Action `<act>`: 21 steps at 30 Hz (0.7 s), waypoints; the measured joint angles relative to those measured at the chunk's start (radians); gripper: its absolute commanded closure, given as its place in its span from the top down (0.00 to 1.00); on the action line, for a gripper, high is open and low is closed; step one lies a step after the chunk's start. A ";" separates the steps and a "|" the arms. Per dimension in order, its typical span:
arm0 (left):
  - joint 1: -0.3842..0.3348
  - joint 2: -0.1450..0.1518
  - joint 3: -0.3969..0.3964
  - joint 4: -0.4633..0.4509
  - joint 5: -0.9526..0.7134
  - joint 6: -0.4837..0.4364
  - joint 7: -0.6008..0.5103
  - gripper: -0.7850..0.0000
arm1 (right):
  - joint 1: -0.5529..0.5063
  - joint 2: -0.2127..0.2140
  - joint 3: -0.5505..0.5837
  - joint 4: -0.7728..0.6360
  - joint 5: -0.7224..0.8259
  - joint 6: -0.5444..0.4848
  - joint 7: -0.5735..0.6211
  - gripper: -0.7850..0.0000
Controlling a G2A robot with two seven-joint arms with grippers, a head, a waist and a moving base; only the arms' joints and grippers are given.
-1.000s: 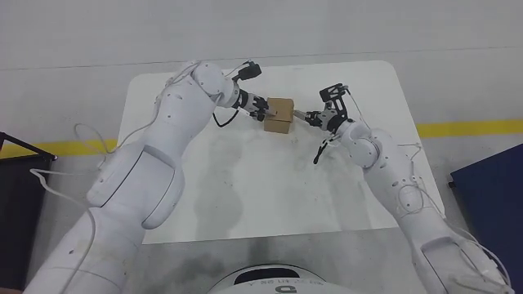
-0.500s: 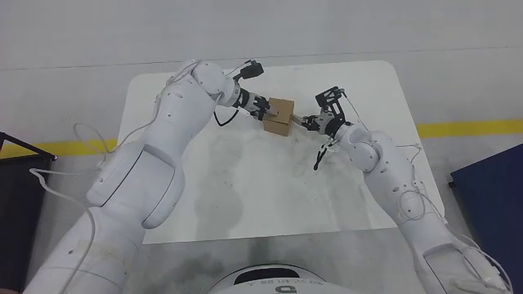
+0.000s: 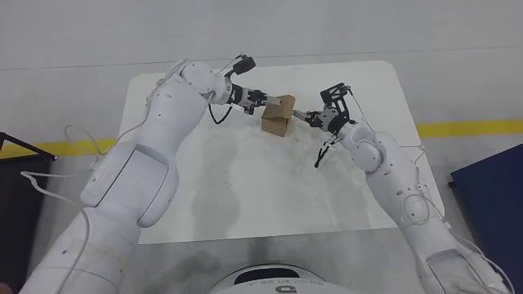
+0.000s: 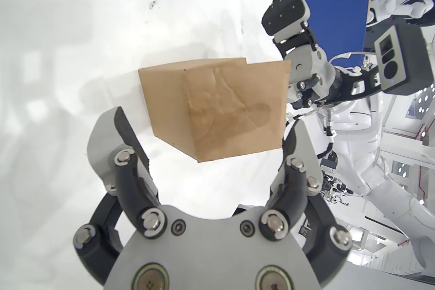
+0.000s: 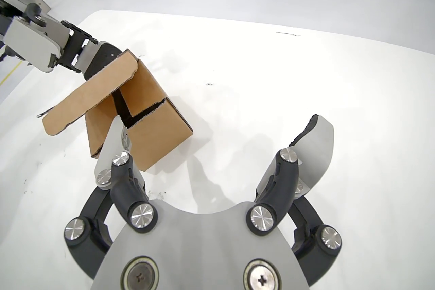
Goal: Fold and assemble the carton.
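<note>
The white table (image 3: 270,188) has rounded corners and a smooth matte top marked with grey smudges and small dark scuffs. In the top view, the carton (image 3: 278,116) sits in the upper middle of the frame. It is a small box of plain brown cardboard, standing flat on the table. One face is creased and wrinkled, and one flap is lifted clear of a ragged, half-open seam (image 5: 146,113).

The left gripper (image 3: 255,102) is just left of the carton. Its metal jaws with dark pads are spread wide and grip nothing, and one pad sits close behind the raised flap, though I can't tell if it touches. The right gripper (image 3: 309,118) is just right of the carton and also spread open. One of its fingers (image 5: 114,135) lies against the seam side of the box.
</note>
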 measured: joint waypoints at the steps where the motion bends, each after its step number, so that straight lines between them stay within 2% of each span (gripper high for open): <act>1: 0.002 0.002 -0.004 -0.001 -0.004 -0.002 0.011 1.00 | 0.001 -0.001 0.000 -0.001 -0.002 0.007 -0.006 1.00; 9: 0.035 0.023 -0.063 -0.008 -0.107 -0.073 0.092 1.00 | -0.015 0.003 0.034 -0.033 0.035 0.005 -0.032 1.00; 21: 0.065 0.029 -0.071 -0.029 -0.109 -0.061 0.107 0.96 | -0.024 0.002 0.022 -0.060 0.028 -0.012 -0.007 1.00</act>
